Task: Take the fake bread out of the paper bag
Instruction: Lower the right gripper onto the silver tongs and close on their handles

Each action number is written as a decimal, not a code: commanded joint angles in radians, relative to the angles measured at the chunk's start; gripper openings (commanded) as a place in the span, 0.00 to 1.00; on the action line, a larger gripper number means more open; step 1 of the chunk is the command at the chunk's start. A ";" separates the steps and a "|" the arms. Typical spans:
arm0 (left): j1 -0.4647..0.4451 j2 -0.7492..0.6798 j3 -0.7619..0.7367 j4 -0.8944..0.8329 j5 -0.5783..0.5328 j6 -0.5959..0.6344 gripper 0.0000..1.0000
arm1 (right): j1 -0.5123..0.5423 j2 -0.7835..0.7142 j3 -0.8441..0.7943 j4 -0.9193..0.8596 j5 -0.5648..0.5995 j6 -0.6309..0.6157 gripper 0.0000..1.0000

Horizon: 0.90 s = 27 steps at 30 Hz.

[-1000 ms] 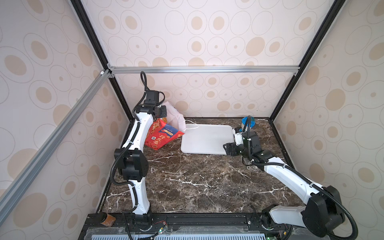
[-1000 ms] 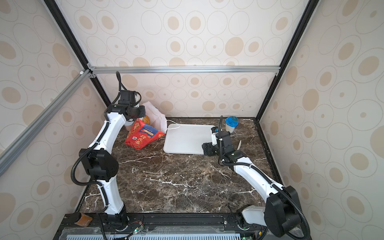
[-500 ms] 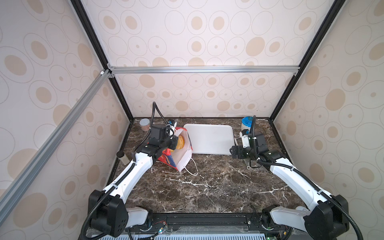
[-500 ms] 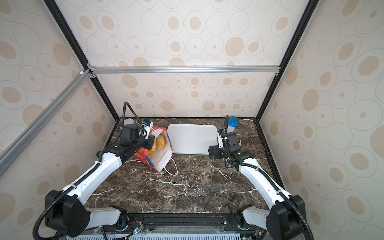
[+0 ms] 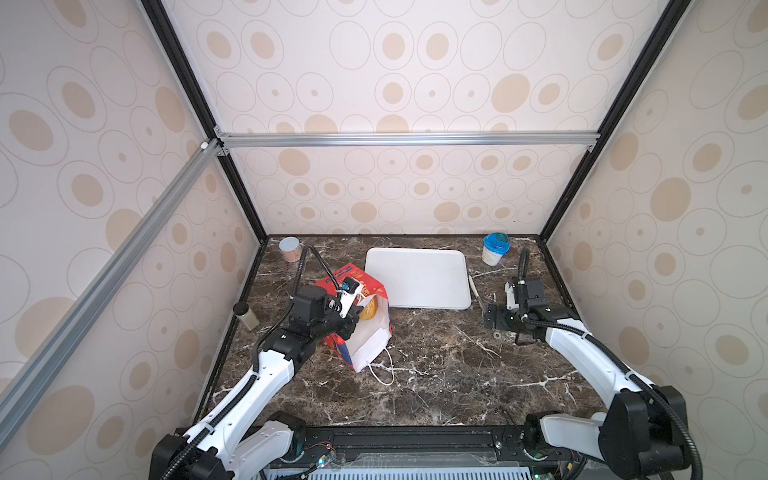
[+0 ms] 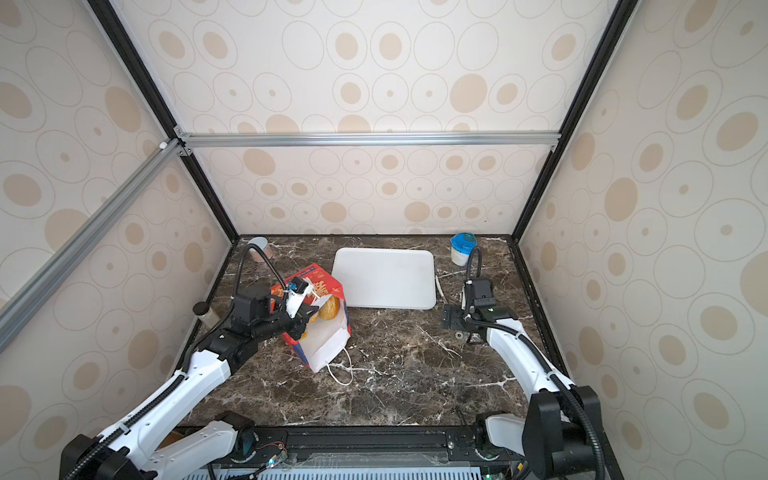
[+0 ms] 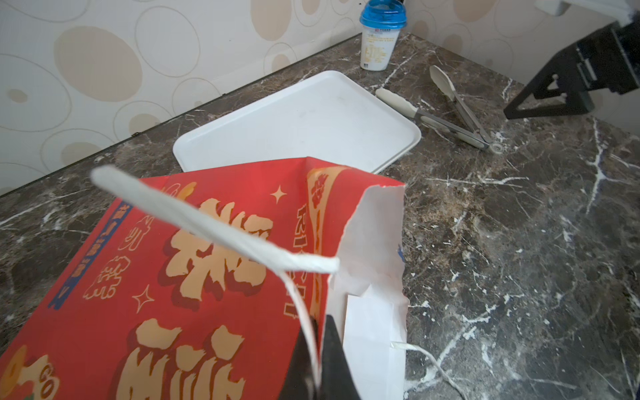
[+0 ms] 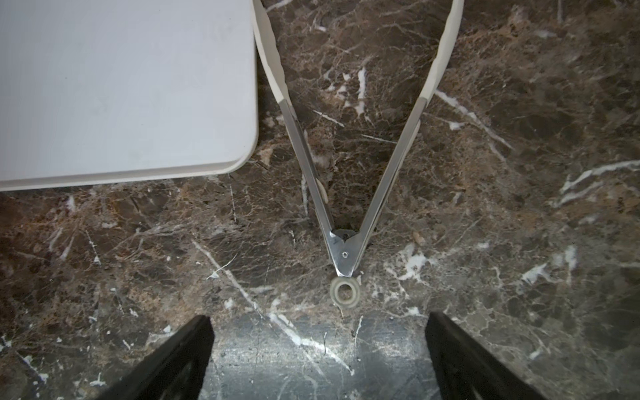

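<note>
The red paper bag (image 5: 358, 284) (image 6: 321, 283) (image 7: 207, 277) stands tilted on the marble, left of the white tray, with its white-lined mouth open. A golden-brown piece of fake bread (image 5: 368, 308) (image 6: 326, 308) shows inside the mouth. My left gripper (image 5: 352, 318) (image 6: 309, 314) (image 7: 321, 332) is shut on the bag's rim, with the white cord handle pinched between its black fingers. My right gripper (image 5: 496, 320) (image 6: 453, 318) (image 8: 318, 322) hangs open and empty just above the hinge end of metal tongs (image 8: 346, 249) (image 7: 460, 121) (image 5: 473, 289), which lie spread on the table.
The flat white tray (image 5: 417, 278) (image 6: 384, 278) (image 7: 294, 117) (image 8: 121, 86) lies at the back centre. A blue-lidded cup (image 5: 495, 249) (image 6: 462, 248) (image 7: 381, 34) stands back right, a pink jar (image 5: 289, 248) (image 6: 259, 247) back left, and a small dark-capped bottle (image 5: 245, 316) (image 6: 205, 313) by the left wall.
The left arm brought the bag down from the back-left corner and stood it beside the tray. The right gripper drew back from the tray's edge and opened wider.
</note>
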 commanded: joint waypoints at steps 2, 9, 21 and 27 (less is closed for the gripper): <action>-0.030 -0.068 -0.027 0.044 -0.006 0.037 0.00 | -0.025 0.071 0.020 -0.014 -0.006 -0.018 1.00; -0.040 -0.154 -0.095 0.137 -0.057 -0.016 0.00 | -0.039 0.245 0.103 -0.016 -0.013 -0.022 1.00; -0.040 -0.193 -0.111 0.177 -0.104 -0.026 0.00 | -0.066 0.521 0.267 -0.015 0.017 -0.048 0.97; -0.040 -0.196 -0.115 0.191 -0.129 -0.022 0.00 | -0.076 0.608 0.349 -0.052 0.014 -0.066 0.90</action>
